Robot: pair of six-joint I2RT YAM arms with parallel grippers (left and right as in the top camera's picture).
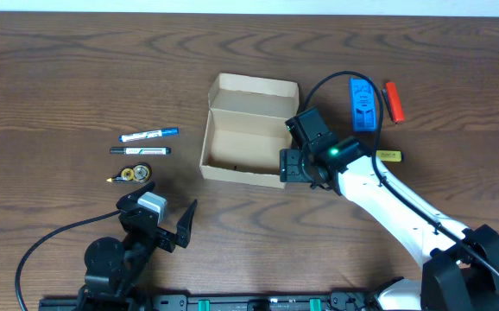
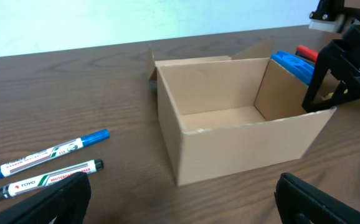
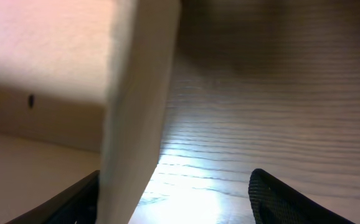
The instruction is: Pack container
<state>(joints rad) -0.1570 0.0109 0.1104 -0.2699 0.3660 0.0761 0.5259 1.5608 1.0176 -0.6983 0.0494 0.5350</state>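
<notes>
Bearing "TOYO" print, a marker (image 2: 46,178) lay left of the box (image 1: 236,175), whose wall the spread right claw (image 1: 293,166) straddled, the left claw (image 2: 183,202) gaping too.

The overhead camera looks straight down and takes in the whole desk (image 1: 60,69). The left wrist camera sits low near the desk and faces across it to the container (image 2: 230,143) at middle distance. The right wrist camera is very close to the container's wall, looking down along it. All three views share the container. The overhead and left wrist views also share the right arm (image 1: 405,212).
</notes>
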